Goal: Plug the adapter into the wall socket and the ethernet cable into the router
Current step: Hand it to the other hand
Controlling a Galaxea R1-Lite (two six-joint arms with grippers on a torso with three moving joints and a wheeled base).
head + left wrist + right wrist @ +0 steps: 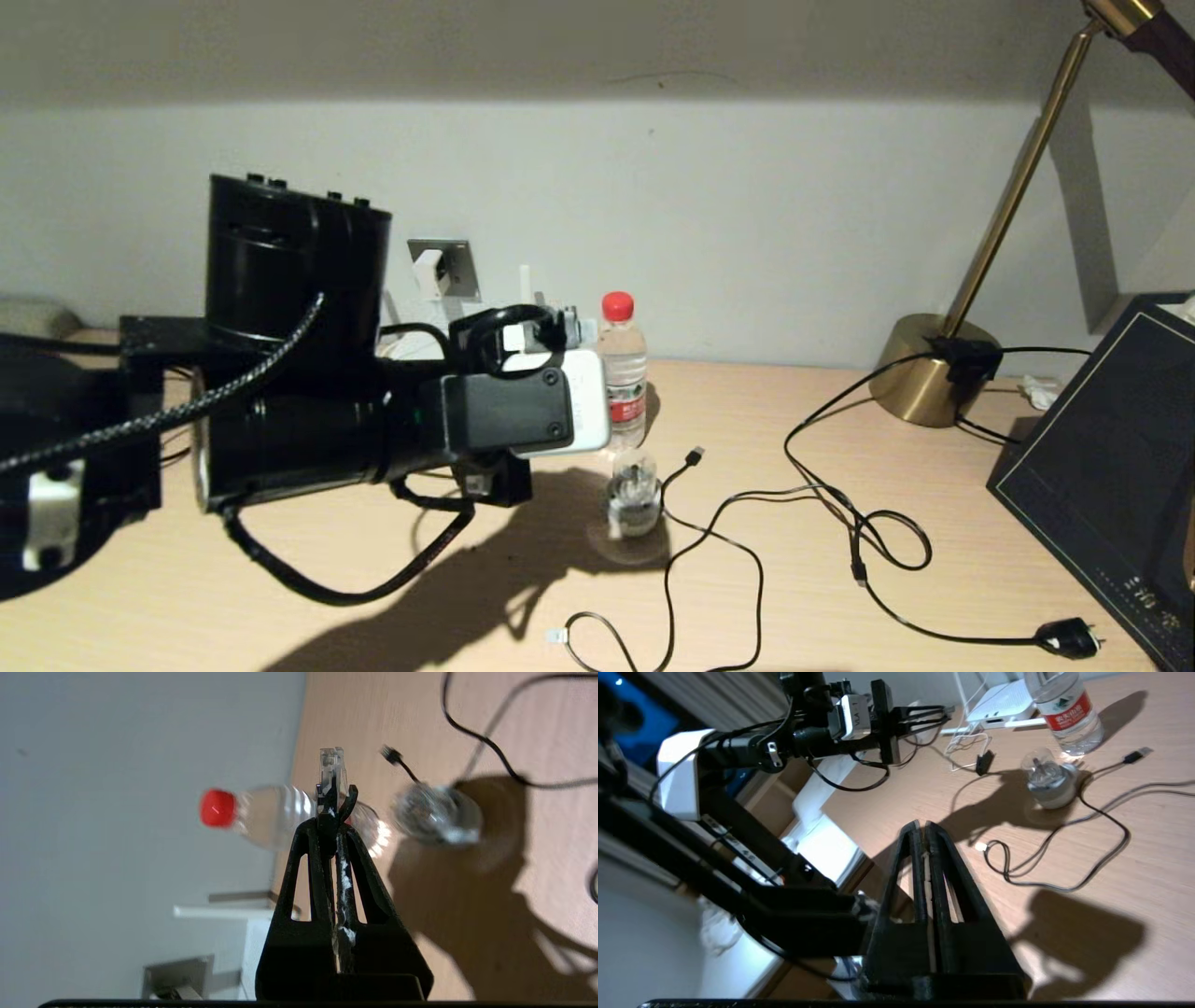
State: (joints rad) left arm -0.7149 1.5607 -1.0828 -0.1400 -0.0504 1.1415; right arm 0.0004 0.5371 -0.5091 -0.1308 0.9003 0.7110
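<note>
My left gripper (330,820) is shut on the ethernet cable, whose clear plug tip (331,765) sticks out past the fingertips. It hangs above the desk at the back left, a short way from the router (1003,703), a flat white box with dark ports facing it. In the head view my left arm hides most of the router; one antenna (525,280) shows. The white adapter (428,270) sits on the grey wall socket (455,269). My right gripper (921,828) hovers over the desk's front edge, shut and empty.
A red-capped water bottle (623,369) stands beside the router, and a round white-and-clear gadget (635,504) sits in front of it. Loose black cables (747,551), a USB tip (695,455) and a mains plug (1069,637) cross the desk. A brass lamp (929,378) and a black box (1102,467) stand at the right.
</note>
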